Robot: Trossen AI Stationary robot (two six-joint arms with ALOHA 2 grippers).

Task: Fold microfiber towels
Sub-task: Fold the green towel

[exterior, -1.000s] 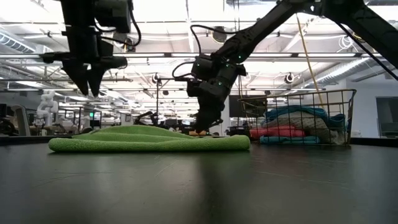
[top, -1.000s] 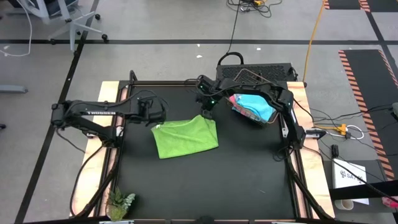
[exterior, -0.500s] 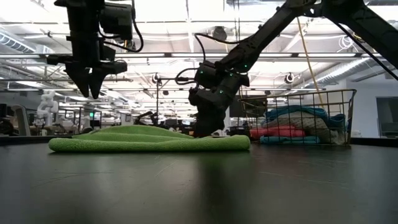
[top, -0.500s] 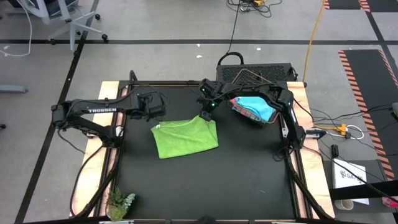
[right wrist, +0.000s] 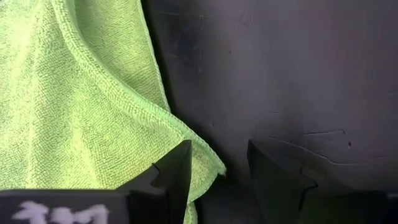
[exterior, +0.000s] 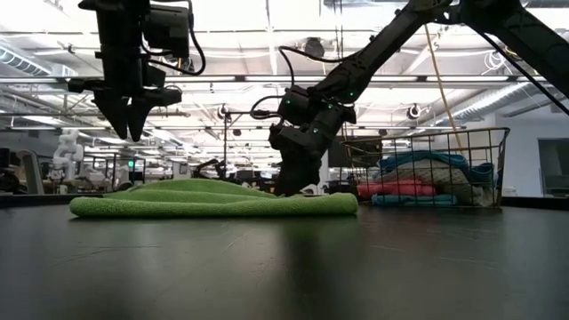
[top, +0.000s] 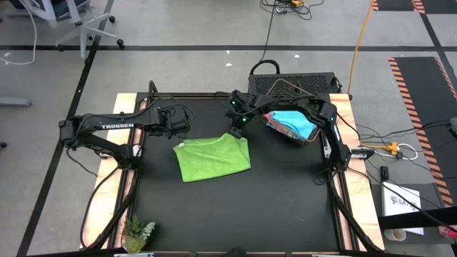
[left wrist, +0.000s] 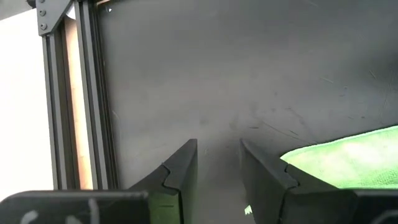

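Right around the middle of the black table (top: 285,207) a lime green towel (top: 213,158) lay flat, already folded over in layers as far as I could judge. At its 1 o'clock corner the right claw (top: 236,133) was down low at the table, fingers apart with the corner tip poking between them in its wrist view (right wrist: 219,169), not clamped on anything. The left claw (top: 175,128) hung above the table just off the towel's 11 o'clock corner, fingers apart and empty too, towel edge (left wrist: 348,162) just beside it.

What I'd worry about: the right claw had only the very tip of that corner between its fingers, so if it closed there it might pinch just a sliver, and the cloth could slip out on the lift. The left one looked to be off the cloth, so a straight drop could grab bare table.

Over at 2 o'clock from the towel sat a wire basket (exterior: 427,135) with the other towels (top: 291,123) piled inside, blue on top, pink and a pale one under it
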